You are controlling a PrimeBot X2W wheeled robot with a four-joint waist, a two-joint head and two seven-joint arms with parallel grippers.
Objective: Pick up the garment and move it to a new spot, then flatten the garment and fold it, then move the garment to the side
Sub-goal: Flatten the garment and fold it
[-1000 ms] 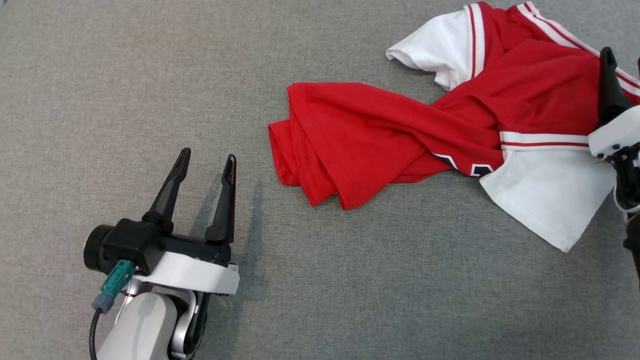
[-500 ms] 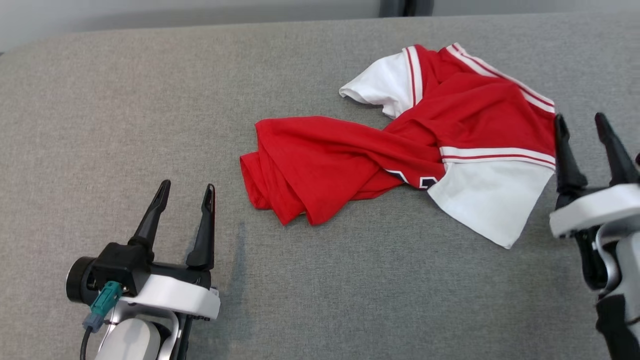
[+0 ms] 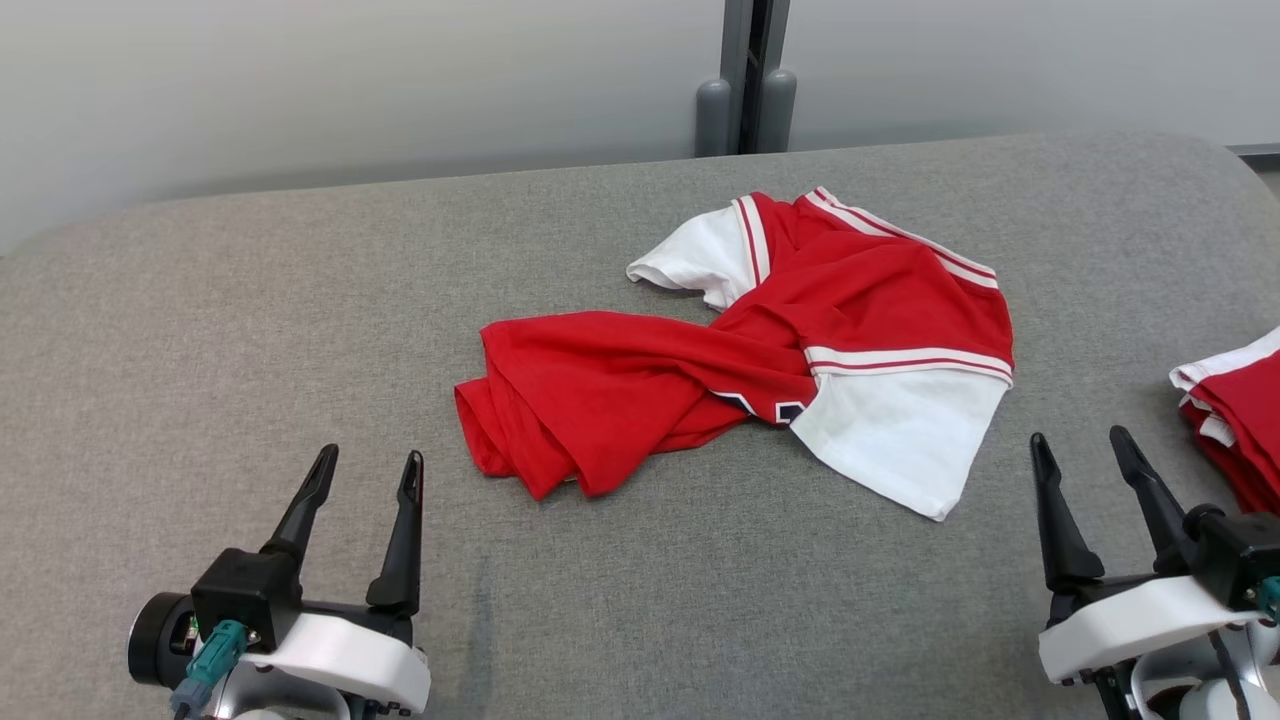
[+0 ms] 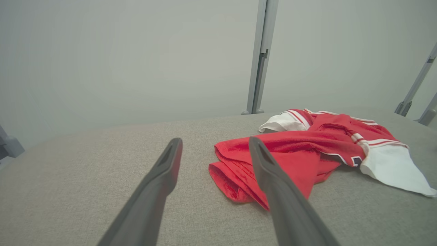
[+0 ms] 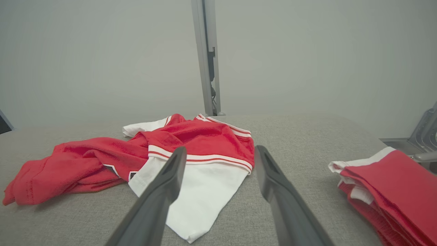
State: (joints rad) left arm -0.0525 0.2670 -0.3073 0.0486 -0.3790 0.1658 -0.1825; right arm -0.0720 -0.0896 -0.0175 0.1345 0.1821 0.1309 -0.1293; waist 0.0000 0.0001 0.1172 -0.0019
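A crumpled red garment (image 3: 740,370) with white sleeves and striped trim lies twisted in the middle of the grey table (image 3: 250,330). It also shows in the left wrist view, garment (image 4: 307,153), and in the right wrist view, garment (image 5: 191,147). My left gripper (image 3: 367,465) stands open at the lower left, well short of the red hem, with nothing between its fingers. At the lower right my right gripper (image 3: 1082,443) is open too, a little to the right of the white sleeve, touching nothing.
A stack of folded red and white garments (image 3: 1235,420) lies at the table's right edge, close to my right gripper, also seen as the stack (image 5: 392,191). A grey post (image 3: 745,75) and pale wall stand behind the table's far edge.
The head camera has tilted up, bringing the far wall and folded stack into view. My right gripper has drawn back off the garment to the lower right. The garment lies as before.
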